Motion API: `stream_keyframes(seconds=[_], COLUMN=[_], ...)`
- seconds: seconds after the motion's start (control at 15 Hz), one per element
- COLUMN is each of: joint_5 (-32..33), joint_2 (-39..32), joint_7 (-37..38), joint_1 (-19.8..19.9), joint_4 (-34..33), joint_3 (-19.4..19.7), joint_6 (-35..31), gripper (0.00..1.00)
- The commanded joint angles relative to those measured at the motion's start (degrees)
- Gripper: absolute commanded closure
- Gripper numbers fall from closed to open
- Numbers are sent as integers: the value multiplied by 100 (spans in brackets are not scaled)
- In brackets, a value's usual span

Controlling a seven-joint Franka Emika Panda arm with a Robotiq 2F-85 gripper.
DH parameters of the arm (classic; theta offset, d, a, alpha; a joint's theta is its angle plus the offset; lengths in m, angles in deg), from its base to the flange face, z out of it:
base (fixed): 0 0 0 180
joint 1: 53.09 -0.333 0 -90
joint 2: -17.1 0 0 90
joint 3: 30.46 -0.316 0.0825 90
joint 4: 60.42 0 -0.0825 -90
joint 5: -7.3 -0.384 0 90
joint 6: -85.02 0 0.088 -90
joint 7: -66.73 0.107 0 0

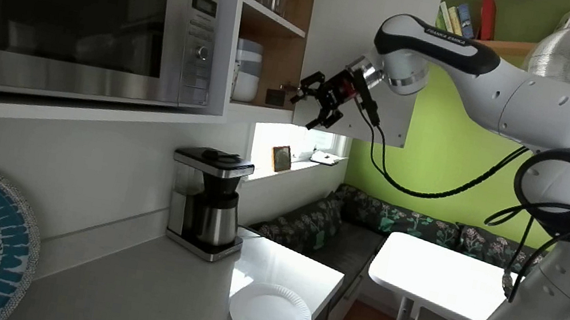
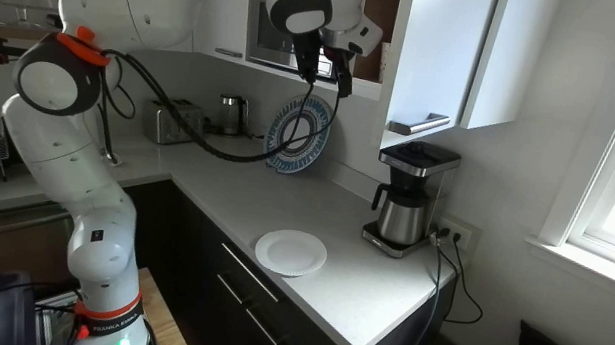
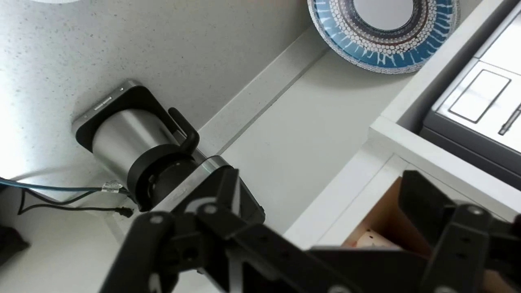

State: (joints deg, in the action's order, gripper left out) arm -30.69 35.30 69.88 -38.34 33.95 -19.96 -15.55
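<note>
Robotic fingers hang wide apart and slanted, holding nothing, before an open cupboard; pale dishes, apparently stacked, stand inside its lower section, near the fingers but untouched. The likely trouble is clearance: at that angle and spread, a reach inward could catch the cupboard or its open door, while a careless nudge risks toppling the dishes.

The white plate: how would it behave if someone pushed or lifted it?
The white plate has a fluted rim like disposable ones, so it's probably light and bendy. Lying flat on the counter, it would likely slide, not tip.
</note>
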Motion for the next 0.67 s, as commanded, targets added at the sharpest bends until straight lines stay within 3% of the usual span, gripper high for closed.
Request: stream_keyframes(seconds=[0.0, 0.6], joint_5=[20, 8], joint_2=[93, 104], joint_7=[-34, -69], joint_1=[-215, -273], joint_4=[254, 281], joint_3=[193, 234], joint_6=[-176, -239], gripper=[0, 0])
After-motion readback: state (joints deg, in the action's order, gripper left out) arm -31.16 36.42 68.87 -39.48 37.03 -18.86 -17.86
